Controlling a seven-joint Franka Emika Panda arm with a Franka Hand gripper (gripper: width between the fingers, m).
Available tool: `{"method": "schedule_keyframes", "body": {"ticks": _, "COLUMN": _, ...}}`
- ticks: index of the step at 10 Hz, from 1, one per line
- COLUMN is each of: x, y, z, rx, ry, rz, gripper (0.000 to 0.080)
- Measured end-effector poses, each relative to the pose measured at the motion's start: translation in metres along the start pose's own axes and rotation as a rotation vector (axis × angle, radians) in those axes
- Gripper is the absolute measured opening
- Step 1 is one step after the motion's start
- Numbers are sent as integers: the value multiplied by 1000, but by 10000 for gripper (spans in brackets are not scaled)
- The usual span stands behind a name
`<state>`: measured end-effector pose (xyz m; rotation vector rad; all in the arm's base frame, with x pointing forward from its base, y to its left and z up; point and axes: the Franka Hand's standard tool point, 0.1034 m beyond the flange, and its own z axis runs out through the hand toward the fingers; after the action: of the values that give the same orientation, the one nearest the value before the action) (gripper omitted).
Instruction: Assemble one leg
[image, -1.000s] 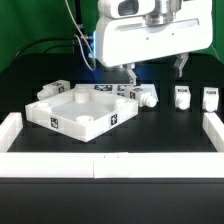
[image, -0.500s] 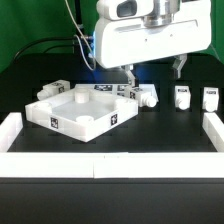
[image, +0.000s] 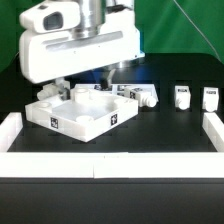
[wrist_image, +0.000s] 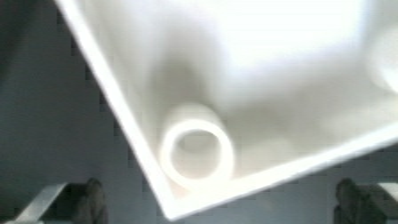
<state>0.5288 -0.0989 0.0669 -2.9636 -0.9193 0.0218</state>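
Note:
The large white square panel (image: 78, 112) lies on the black table at the exterior view's left. Its corner with a round hole (wrist_image: 196, 150) fills the wrist view. My gripper (image: 88, 80) hangs open and empty just above the panel's back part. Both dark fingers (wrist_image: 71, 202) stand wide apart on either side of the panel corner (wrist_image: 217, 205). Two white legs with tags lie flat at the right (image: 182, 96) (image: 209, 97). A third leg (image: 147, 95) lies next to the panel's right corner. A fourth (image: 50, 92) shows partly behind the panel's left corner.
A low white wall (image: 105, 165) borders the table along the front, with side pieces at the left (image: 10, 125) and right (image: 212, 125). The arm's large white body (image: 80, 45) hides the table behind the panel.
The arm has swung from above the middle of the table to the exterior view's left, over the panel. The gripper stays open. The legs and the panel have not moved.

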Motion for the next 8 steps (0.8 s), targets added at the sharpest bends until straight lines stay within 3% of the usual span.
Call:
{"method": "schedule_keyframes", "body": {"ticks": 2, "x": -3, "y": 11, "z": 8, "rx": 5, "ry": -6, "rz": -42, "gripper": 649}}
{"method": "schedule_keyframes", "body": {"ticks": 6, "x": -3, "y": 11, "z": 8, "rx": 4, "ry": -7, "rz": -41, "gripper": 649}}
{"method": "schedule_keyframes", "body": {"ticks": 7, "x": -4, "y": 18, "z": 14, "rx": -35, "ry": 3, "rz": -140, "gripper": 649}}
{"method": "schedule_keyframes", "body": {"ticks": 8, "x": -14, "y": 24, "z": 25, "rx": -50, "ry": 3, "rz": -196, "gripper": 649}}
